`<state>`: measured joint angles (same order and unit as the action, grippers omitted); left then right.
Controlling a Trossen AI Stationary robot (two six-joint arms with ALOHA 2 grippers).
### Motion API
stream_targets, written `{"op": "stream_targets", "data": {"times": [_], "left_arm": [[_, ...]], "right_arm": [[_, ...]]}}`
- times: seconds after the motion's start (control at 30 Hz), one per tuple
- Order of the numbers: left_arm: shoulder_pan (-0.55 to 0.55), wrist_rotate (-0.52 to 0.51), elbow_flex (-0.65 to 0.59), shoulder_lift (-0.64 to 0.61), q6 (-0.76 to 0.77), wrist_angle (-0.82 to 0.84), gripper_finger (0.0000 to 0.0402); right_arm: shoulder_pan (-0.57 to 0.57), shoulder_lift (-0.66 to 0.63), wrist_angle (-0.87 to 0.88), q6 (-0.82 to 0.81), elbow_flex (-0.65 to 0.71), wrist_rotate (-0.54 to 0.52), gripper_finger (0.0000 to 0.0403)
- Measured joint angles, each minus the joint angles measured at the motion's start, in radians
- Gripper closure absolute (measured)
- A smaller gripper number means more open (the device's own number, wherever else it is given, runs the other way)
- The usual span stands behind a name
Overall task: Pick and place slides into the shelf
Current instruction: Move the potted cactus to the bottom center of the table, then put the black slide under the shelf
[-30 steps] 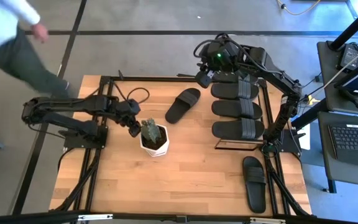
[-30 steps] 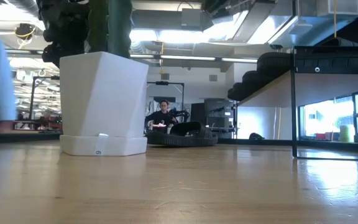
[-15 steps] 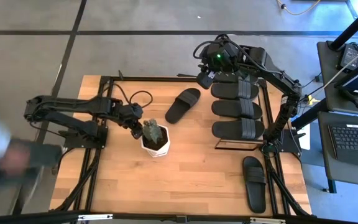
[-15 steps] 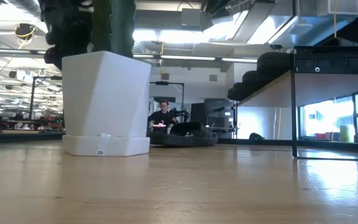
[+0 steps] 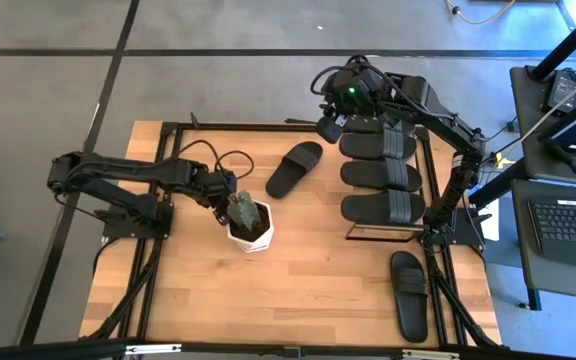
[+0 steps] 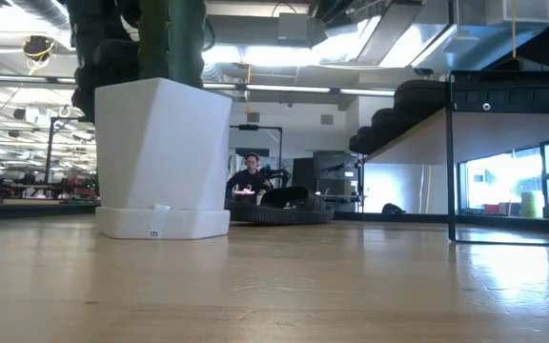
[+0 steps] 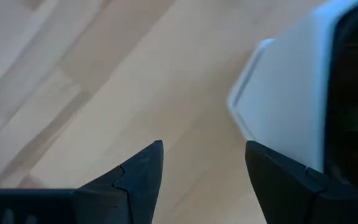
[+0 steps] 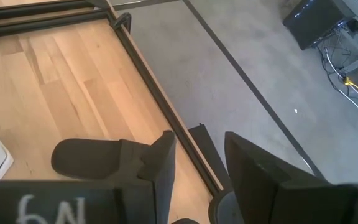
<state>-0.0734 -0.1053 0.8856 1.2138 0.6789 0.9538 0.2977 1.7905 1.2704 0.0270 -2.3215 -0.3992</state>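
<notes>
On the wooden table point(image 5: 308, 290), loose slide point(image 5: 295, 169) beside right pincer point(image 5: 326, 127) (fingers apart, empty).

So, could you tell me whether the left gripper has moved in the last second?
Yes: the left gripper has shifted toward the white square planter, closing in on the cactus.

You have the planter point(image 5: 249, 228) near the middle of the table point(image 5: 298, 290); take it as your landmark. The left gripper point(image 5: 222, 199) sits just beside the planter's left side, its arm reaching in from the table's left edge. One slide point(image 5: 294, 169) lies on the table behind and right of the planter. Farther right stands the shelf point(image 5: 380, 232), with four slides point(image 5: 383, 176) on top in a row. Another slide point(image 5: 409, 295) lies on the table, right of the planter and nearer you. The right gripper point(image 5: 330, 125) hangs beyond the shelf's far end.
</notes>
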Motion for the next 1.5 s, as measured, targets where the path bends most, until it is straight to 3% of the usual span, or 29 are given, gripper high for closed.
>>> {"op": "stream_targets", "data": {"times": [0.27,0.6,0.97,1.23,1.5], "left_arm": [[0.036,0.025,0.002,0.075,-0.039,-0.104,0.0184],[0.081,0.127,0.002,0.107,-0.083,-0.318,0.0184],[0.113,0.203,0.003,0.163,-0.084,-0.407,0.0184],[0.063,0.194,0.002,0.161,-0.147,-0.383,0.0184],[-0.076,0.115,0.003,0.161,-0.3,-0.347,0.0184]], "right_arm": [[0.0,0.0,0.03,-0.004,0.0,0.0,0.0263],[0.0,0.0,0.063,-0.025,0.0,0.0,0.0263],[0.0,0.001,0.07,-0.025,0.0,0.0,0.0263],[0.0,0.001,0.111,-0.051,0.0,0.0,0.0263],[-0.001,0.001,0.113,-0.074,0.0,0.0,0.0263]]}}
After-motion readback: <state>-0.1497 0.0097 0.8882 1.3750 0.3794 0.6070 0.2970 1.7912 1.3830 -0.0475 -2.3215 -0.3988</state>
